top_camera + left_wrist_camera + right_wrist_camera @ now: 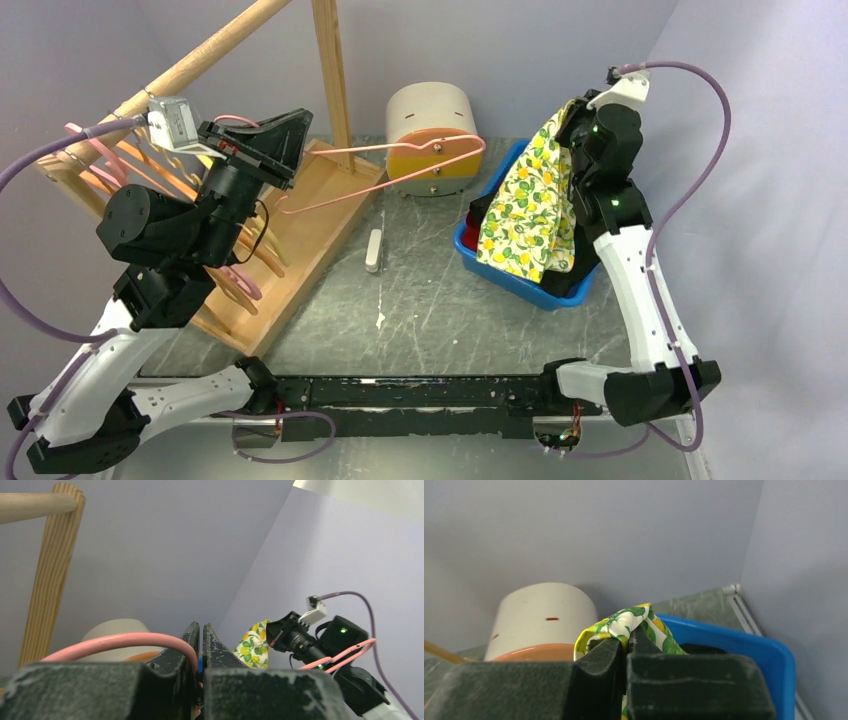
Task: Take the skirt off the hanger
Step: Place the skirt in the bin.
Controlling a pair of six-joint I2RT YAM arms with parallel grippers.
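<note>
The left fingers [191,632] were clenched on a bare pink hanger [120,641], held up over the left side of the worktop [450,320] with its wire triangle reaching right toward a white cylindrical container [430,110] at the far middle. The right fingers [639,641] were pinched on the top edge of the lemon-print skirt [525,205], which was free of the hanger and well apart from it. The skirt hung from them at the far right, its lower part draped into a blue bin [500,275] over dark clothing. A wooden rack [300,215] with more pink hangers stood at the left. A small white object [374,250] lay on the worktop between the rack and the bin.
</note>
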